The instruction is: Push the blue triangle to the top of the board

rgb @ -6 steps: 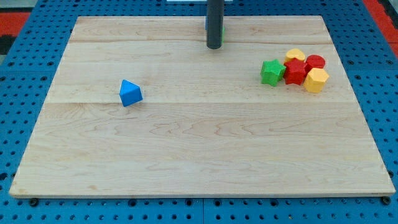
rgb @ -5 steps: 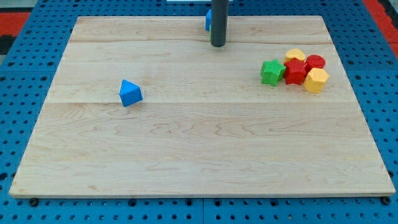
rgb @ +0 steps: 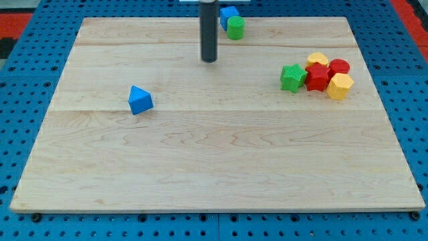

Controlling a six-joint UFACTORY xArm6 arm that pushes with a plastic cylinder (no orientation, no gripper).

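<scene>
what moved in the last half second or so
My tip slid toward the view's lower left, away from the top edge, uncovering a blue block and a green block it had hidden. The blue triangle and the red, yellow and green cluster stayed put.

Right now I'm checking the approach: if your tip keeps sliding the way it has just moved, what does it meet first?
Probably the blue triangle, toward the view's lower left of my tip; nothing lies between.
</scene>
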